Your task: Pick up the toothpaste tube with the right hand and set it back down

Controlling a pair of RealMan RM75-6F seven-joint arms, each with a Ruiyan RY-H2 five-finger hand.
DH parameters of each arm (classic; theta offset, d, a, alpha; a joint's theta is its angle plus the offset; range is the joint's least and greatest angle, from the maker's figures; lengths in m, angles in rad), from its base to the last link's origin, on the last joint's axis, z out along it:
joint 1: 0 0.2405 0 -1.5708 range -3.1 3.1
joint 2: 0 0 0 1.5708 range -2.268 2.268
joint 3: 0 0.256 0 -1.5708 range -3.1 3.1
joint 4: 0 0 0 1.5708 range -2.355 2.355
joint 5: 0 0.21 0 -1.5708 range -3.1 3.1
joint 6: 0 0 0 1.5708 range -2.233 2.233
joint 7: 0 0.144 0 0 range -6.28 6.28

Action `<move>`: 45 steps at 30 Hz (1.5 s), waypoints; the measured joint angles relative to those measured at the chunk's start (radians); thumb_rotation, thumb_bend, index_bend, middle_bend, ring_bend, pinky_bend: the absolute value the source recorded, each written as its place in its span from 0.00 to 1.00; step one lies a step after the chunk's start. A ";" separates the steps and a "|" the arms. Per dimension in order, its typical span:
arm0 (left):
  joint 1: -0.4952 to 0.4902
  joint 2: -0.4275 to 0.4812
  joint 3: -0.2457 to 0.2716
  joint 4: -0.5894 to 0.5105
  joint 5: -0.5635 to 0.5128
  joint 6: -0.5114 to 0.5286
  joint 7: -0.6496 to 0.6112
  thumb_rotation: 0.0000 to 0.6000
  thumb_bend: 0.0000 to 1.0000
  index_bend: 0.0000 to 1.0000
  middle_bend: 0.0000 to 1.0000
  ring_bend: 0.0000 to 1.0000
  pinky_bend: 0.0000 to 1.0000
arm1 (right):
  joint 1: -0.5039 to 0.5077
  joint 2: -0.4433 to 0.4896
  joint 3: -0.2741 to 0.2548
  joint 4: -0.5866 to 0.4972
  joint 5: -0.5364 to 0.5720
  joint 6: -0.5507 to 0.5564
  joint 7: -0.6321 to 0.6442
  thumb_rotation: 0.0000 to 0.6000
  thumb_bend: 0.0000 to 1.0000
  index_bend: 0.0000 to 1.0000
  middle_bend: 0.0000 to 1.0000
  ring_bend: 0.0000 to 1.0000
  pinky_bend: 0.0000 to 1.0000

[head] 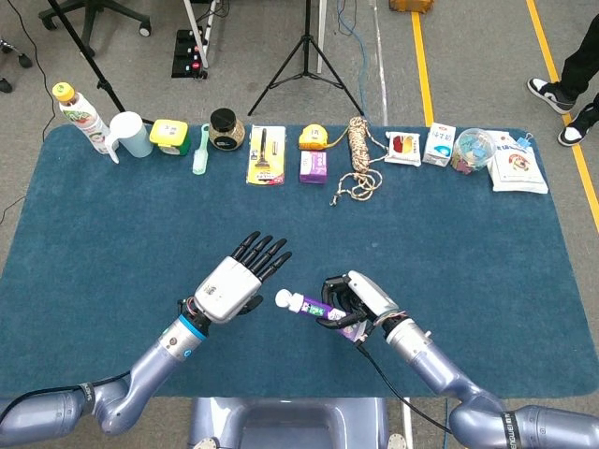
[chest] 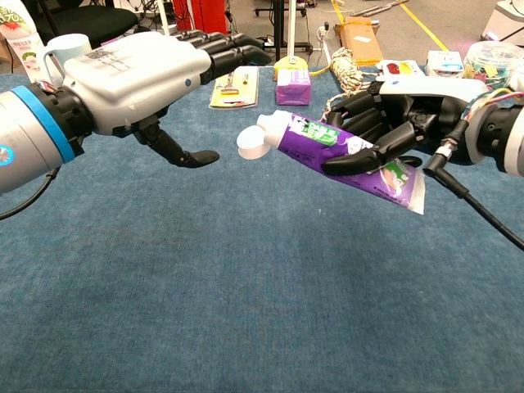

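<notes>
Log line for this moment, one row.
phase: lifted | right hand grips toothpaste tube | tube: off table, cap toward left hand | left hand: open

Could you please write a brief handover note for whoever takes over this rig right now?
Right hand: grips the purple toothpaste tube with a white cap, held above the blue cloth-covered table, cap end pointing toward the left hand.
Left hand: holds nothing, fingers extended and apart, hovering close to the tube's cap, not touching it.
Done: the tube is picked up.
Left: keep it held up, bring the left hand to its cap to grasp it, and later set the tube back down on the table.
</notes>
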 measured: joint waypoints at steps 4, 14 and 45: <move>-0.011 -0.037 -0.002 0.035 0.018 0.027 -0.046 0.93 0.26 0.00 0.00 0.00 0.05 | 0.006 -0.001 0.000 -0.002 0.000 -0.013 0.014 1.00 0.25 0.80 0.76 0.82 0.96; -0.035 -0.078 0.006 0.073 0.036 0.055 -0.079 0.93 0.26 0.00 0.00 0.00 0.04 | 0.019 -0.002 0.007 0.001 0.004 -0.036 0.052 1.00 0.25 0.80 0.76 0.83 0.96; -0.058 -0.091 0.012 0.080 0.034 0.088 -0.084 0.93 0.26 0.00 0.00 0.00 0.01 | 0.046 0.002 0.004 0.015 0.040 -0.052 0.022 1.00 0.27 0.81 0.77 0.83 0.96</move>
